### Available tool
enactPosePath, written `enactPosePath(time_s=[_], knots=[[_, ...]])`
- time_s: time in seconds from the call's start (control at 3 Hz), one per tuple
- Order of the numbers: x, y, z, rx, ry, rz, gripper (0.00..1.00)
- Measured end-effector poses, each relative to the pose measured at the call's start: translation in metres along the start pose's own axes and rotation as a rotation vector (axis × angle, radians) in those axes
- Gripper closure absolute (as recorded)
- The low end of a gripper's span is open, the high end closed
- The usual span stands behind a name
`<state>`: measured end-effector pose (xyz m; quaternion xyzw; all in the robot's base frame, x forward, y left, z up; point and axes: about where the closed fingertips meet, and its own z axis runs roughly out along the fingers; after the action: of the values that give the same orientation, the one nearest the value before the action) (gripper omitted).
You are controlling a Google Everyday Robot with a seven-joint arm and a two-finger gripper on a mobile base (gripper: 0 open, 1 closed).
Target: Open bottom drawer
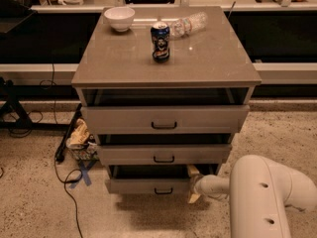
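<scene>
The bottom drawer (pixel 148 185) is the lowest grey-beige front of the cabinet, with a small black bar handle (pixel 163 191). It stands pulled out a little, with a dark gap above it. My gripper (pixel 193 184) is at the drawer's right end, low near the floor, on the end of my white arm (pixel 262 197). One finger sits above the drawer front's right end and one below it. The middle drawer (pixel 163 154) and the tall top drawer (pixel 164 119) also stand slightly out.
On the cabinet top (pixel 124 58) stand a white bowl (pixel 119 18), a blue can (pixel 160 41) and a lying plastic bottle (pixel 189 23). Crumpled bags (pixel 79 139) and a black cable (pixel 67 182) lie on the floor to the cabinet's left.
</scene>
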<state>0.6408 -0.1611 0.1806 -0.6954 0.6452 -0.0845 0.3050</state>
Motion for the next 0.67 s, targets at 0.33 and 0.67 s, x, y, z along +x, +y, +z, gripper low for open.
enactPosePath(time_s=[0.33,0.67], knots=[[0.0071,-0.0151,-0.0157,0.042,0.024,0.044,0.00],[0.0162,-0.0208,-0.0189,0.035,0.063,0.103,0.00]])
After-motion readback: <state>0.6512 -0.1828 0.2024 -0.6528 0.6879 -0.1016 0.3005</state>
